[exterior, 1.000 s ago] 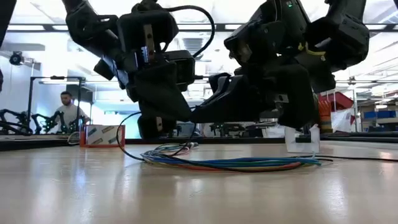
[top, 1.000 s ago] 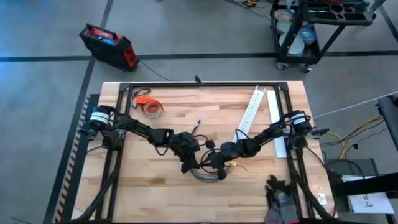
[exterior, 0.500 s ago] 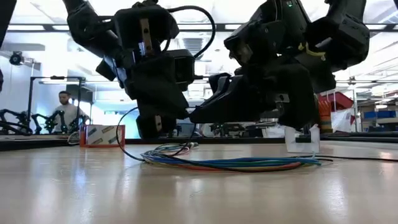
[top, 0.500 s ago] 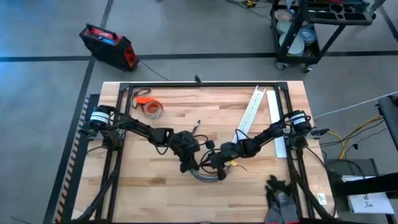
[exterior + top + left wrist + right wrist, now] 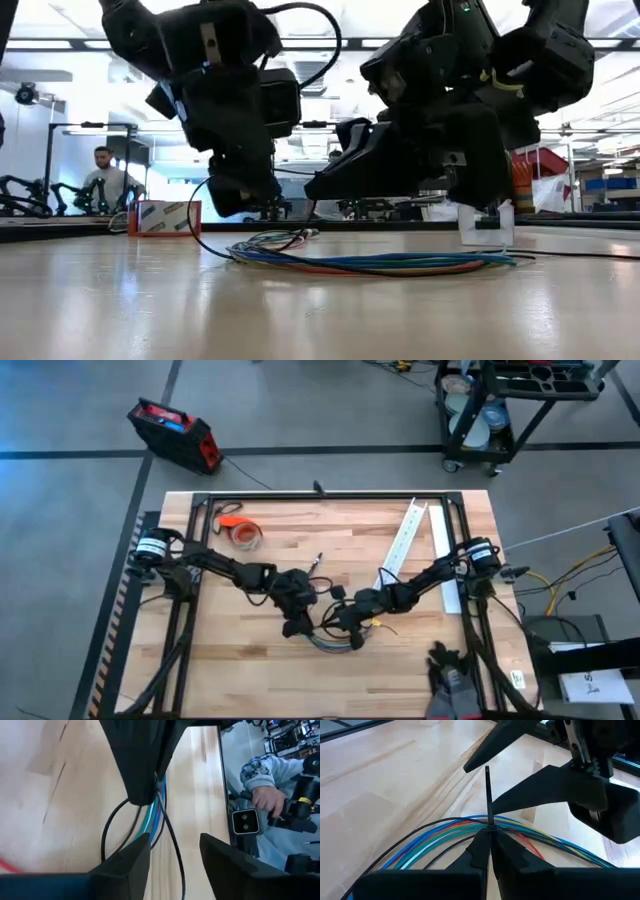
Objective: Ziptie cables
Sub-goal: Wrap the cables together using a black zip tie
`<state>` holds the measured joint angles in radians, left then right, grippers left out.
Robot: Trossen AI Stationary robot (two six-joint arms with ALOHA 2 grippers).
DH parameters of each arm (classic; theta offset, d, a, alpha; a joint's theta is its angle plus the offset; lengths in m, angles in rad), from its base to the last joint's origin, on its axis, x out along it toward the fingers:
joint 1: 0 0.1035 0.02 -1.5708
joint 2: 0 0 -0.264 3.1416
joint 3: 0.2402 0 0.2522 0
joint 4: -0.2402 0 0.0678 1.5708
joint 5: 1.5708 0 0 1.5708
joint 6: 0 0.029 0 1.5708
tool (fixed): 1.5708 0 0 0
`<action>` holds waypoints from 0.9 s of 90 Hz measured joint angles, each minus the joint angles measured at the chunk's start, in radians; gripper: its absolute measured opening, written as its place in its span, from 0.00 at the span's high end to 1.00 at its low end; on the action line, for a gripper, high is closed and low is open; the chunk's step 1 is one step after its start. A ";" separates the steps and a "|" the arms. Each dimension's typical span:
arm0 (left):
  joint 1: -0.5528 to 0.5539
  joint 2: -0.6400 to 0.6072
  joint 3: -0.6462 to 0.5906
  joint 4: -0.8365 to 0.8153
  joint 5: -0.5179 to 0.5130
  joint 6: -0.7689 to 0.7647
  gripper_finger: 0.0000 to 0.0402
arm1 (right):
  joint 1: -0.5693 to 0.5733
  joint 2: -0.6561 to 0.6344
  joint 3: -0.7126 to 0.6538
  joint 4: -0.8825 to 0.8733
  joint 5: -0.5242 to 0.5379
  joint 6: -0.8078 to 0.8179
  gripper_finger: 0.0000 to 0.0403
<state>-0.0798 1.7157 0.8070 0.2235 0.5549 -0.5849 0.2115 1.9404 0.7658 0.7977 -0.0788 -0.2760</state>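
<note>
Lifted off the cables (image 5: pixel 370 262), left gripper (image 5: pixel 291 627) gapes empty; right gripper (image 5: pixel 489 840) pinches ziptie (image 5: pixel 488 795)

Cables (image 5: pixel 330 643), tape roll (image 5: pixel 243 535) on wooden table (image 5: pixel 230 670)

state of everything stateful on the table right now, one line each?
cables: lying flat on the table, loose bundle, not cinched.
ziptie: sticking out sideways above the cables, pinched at one end.
right gripper: jaws shut on the ziptie, just over the cables.
left gripper: jaws open, hovering above the cables, holding nothing.
orange tape roll: lying flat at the table's far left, untouched.
</note>
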 joint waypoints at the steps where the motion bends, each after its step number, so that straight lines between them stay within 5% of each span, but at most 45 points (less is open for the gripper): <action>1: 0.000 0.000 -0.003 0.002 0.000 -0.003 0.60 | 0.000 0.000 0.000 0.000 0.000 0.000 1.00; 36: 0.027 0.000 -0.087 0.205 0.012 -0.092 0.74 | 0.000 0.000 0.000 0.000 0.000 -0.001 1.00; 81: 0.031 0.000 -0.099 0.228 0.012 -0.178 0.84 | 0.000 0.000 0.000 0.000 0.001 0.003 1.00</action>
<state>-0.0486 1.7157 0.7082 0.4511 0.5667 -0.7630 0.2115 1.9404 0.7654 0.7976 -0.0780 -0.2729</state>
